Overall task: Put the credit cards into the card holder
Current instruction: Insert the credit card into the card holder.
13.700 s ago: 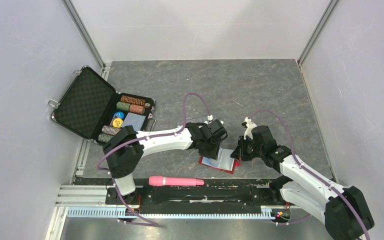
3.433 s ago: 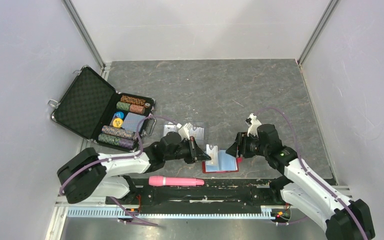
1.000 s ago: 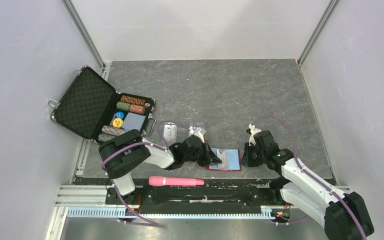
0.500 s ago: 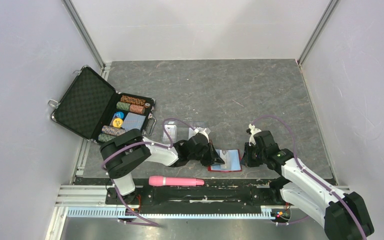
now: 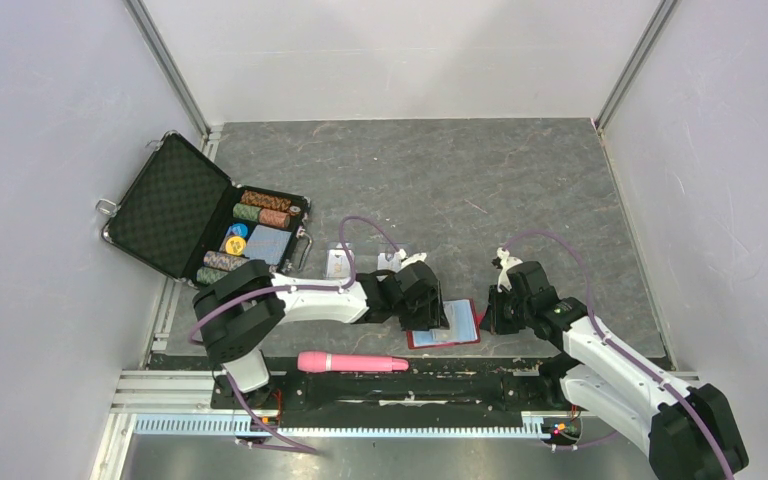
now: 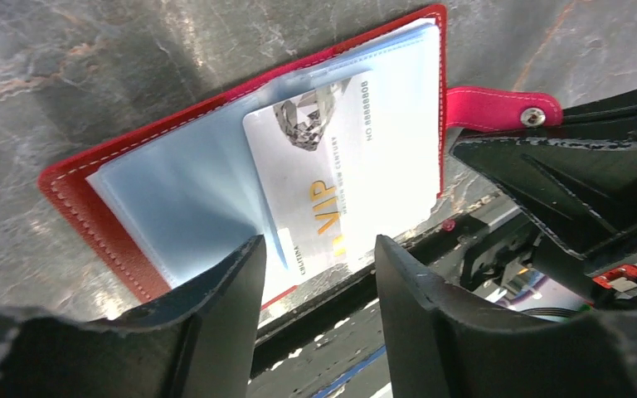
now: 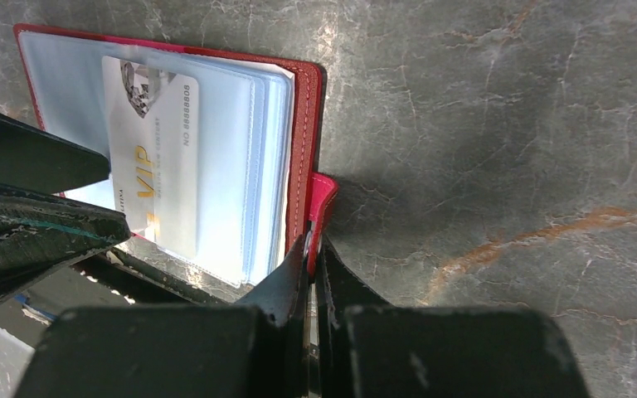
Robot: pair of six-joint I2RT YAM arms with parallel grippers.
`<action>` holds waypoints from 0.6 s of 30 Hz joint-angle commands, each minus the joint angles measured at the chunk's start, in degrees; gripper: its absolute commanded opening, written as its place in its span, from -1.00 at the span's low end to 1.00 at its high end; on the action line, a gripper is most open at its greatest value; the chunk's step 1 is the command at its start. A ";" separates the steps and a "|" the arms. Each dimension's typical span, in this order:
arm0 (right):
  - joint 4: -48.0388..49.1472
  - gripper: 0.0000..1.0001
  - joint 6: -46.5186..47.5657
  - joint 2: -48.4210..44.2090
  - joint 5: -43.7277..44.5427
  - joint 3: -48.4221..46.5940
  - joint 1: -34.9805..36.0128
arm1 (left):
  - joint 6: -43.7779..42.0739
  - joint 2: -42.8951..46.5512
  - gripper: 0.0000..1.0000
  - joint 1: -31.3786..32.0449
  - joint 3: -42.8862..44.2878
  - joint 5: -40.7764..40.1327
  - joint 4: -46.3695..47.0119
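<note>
Card (image 6: 323,174), pale with gold VIP lettering, lies in the open red wallet (image 6: 75,207) at the near edge of the bench (image 5: 520,180), seemingly partly under a clear sleeve (image 6: 182,191). Left gripper (image 6: 317,253) straddles its near end, fingers apart, gripping nothing. Right gripper (image 7: 311,249) is clamped on the wallet's snap tab (image 6: 498,106).

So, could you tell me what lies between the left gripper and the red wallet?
A pale VIP card, partly inside the red wallet, its free end at the open left gripper; see the left wrist view.
</note>
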State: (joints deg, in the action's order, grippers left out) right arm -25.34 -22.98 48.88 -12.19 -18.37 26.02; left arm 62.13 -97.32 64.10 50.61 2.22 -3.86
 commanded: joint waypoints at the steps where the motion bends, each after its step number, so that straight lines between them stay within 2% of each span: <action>1: 0.95 -1.00 -0.15 -0.73 -0.37 -0.05 -0.20 | -6.05 -1.01 0.19 0.64 4.06 -5.13 -11.26; 5: 1.15 -1.00 -0.10 -0.73 -0.36 0.09 -0.19 | -7.59 -2.24 0.29 1.02 6.40 -6.02 -14.16; 9: 1.15 -1.00 -0.11 -0.60 -0.47 0.15 -0.17 | -8.21 -4.18 0.29 0.98 7.87 -4.59 -12.93; 18: 1.26 -1.00 -0.21 -1.07 -0.61 0.62 -0.18 | -8.72 -8.28 0.06 1.80 12.05 -1.45 -8.89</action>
State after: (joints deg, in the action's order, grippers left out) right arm -25.32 -22.96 48.73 -12.19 -18.28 26.02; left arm 56.51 -102.65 64.82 60.05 0.16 -13.43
